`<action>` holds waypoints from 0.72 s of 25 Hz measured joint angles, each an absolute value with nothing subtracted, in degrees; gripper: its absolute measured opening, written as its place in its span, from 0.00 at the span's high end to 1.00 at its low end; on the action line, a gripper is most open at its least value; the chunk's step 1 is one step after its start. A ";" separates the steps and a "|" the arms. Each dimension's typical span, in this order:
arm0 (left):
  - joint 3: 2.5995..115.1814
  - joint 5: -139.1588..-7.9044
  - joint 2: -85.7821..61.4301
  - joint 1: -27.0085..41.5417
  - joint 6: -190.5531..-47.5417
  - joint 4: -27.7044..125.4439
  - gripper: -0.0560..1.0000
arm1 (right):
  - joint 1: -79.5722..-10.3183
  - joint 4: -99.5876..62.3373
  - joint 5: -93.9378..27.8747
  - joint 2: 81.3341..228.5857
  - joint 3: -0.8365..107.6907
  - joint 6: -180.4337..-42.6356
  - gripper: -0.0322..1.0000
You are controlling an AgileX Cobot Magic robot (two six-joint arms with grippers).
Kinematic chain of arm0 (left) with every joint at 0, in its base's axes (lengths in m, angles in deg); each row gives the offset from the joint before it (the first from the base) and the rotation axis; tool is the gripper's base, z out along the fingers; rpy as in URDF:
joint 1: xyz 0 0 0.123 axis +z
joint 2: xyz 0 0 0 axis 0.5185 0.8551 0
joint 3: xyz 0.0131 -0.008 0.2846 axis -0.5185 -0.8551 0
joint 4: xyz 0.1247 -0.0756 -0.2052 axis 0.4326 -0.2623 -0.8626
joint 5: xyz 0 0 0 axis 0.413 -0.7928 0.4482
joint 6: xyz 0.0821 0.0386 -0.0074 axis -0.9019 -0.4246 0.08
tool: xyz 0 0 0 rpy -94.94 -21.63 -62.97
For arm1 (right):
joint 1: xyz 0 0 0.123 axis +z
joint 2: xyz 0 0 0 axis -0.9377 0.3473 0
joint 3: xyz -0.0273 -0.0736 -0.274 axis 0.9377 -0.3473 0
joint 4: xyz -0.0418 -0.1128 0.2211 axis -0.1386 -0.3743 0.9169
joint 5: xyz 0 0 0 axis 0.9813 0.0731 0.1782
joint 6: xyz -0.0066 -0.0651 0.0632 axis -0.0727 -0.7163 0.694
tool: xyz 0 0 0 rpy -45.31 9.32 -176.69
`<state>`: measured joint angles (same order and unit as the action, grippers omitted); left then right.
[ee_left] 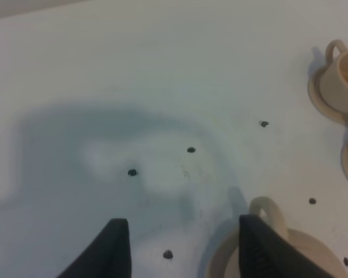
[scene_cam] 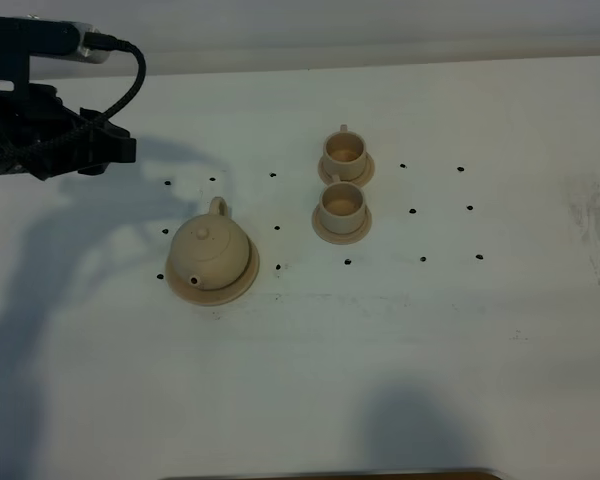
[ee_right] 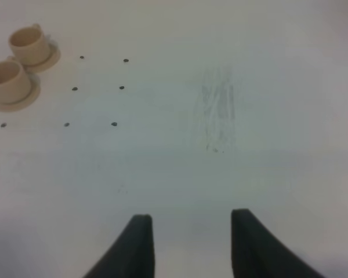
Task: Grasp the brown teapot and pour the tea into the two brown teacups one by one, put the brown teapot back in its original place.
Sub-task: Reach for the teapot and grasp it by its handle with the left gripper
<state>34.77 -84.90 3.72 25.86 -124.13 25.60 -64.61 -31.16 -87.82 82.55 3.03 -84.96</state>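
The brown teapot (scene_cam: 212, 252) sits upright with its lid on, on the large saucer (scene_cam: 246, 284). From the middle of the table (scene_cam: 430, 350) it lies toward 9 o'clock (seen from the high camera). Its loop handle points to 12 o'clock and its short spout to 7 o'clock.

The two teacups stand at about 2 o'clock from the teapot, well apart from it. The far teacup (scene_cam: 344, 150) is at 12 o'clock from the near teacup (scene_cam: 341, 205). Each is upright on a small saucer (scene_cam: 364, 230), and the two sets stand just beside each other (whether their rims touch I cannot tell).

The left end effector (ee_left: 184, 223) hangs at 10 o'clock from the teapot, clear of it. Its fingers are parted, with only bare table, one of the black dots (ee_left: 167, 254) and the edge of the large saucer showing between them, so it grips nothing. In its own camera the teapot's handle shows just outside one finger.

The right end effector (ee_right: 191, 215) is out of the high view. Its own camera shows its fingers a little apart over bare table and holding nothing, with a faint scuff (ee_right: 219, 113) ahead and both teacups far off.
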 joint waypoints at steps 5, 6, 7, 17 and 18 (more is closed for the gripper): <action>34.77 -84.88 6.74 25.86 -123.94 24.34 0.48 | -64.61 -31.16 -87.82 82.55 3.03 -84.95 0.67; 34.77 -84.88 7.11 25.86 -123.94 24.17 0.48 | -64.61 -31.16 -87.82 82.55 3.03 -84.95 0.67; 34.77 -84.77 7.36 25.86 -124.08 24.06 0.48 | -64.61 -31.16 -87.82 82.55 3.03 -84.95 0.67; 34.81 -82.35 8.81 25.30 -125.47 25.54 0.50 | -64.61 -31.16 -87.82 82.55 3.03 -84.95 0.67; 34.81 -81.96 9.35 24.83 -125.07 26.08 0.51 | -64.61 -31.16 -87.82 82.55 3.03 -84.95 0.67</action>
